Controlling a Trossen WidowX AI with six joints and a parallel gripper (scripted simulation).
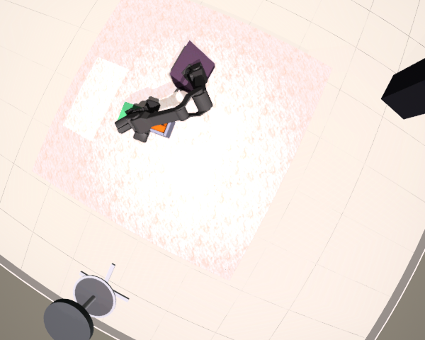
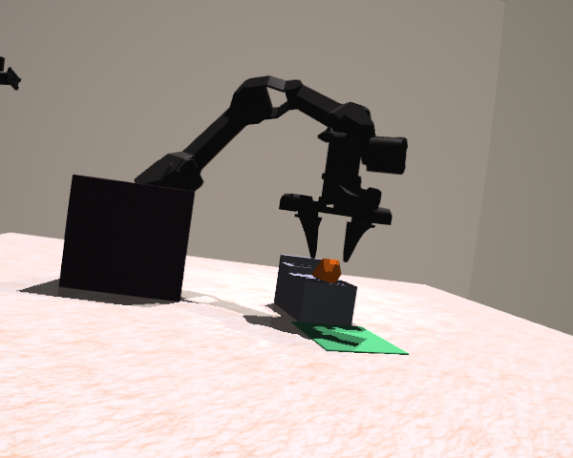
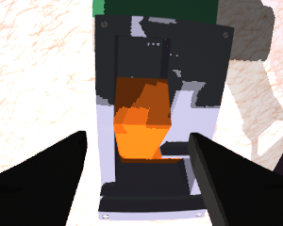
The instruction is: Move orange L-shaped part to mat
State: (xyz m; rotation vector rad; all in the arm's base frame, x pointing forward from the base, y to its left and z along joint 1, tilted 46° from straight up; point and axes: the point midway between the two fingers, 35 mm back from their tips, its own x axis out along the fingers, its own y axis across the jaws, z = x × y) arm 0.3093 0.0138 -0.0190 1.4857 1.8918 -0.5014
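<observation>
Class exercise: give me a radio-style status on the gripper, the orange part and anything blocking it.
Gripper open, empty, poised above tray. Orange part tipped, one end raised out of pocket, between the fingertips. Nothing seen blocking. Green mat beside tray, waiting.

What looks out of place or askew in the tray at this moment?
The orange part is not flush: one end sticks up above the rim of the grey tray, tilted in its pocket. The open gripper hangs just above that raised end, holding nothing. The green mat has nothing on it, only shadow.
</observation>
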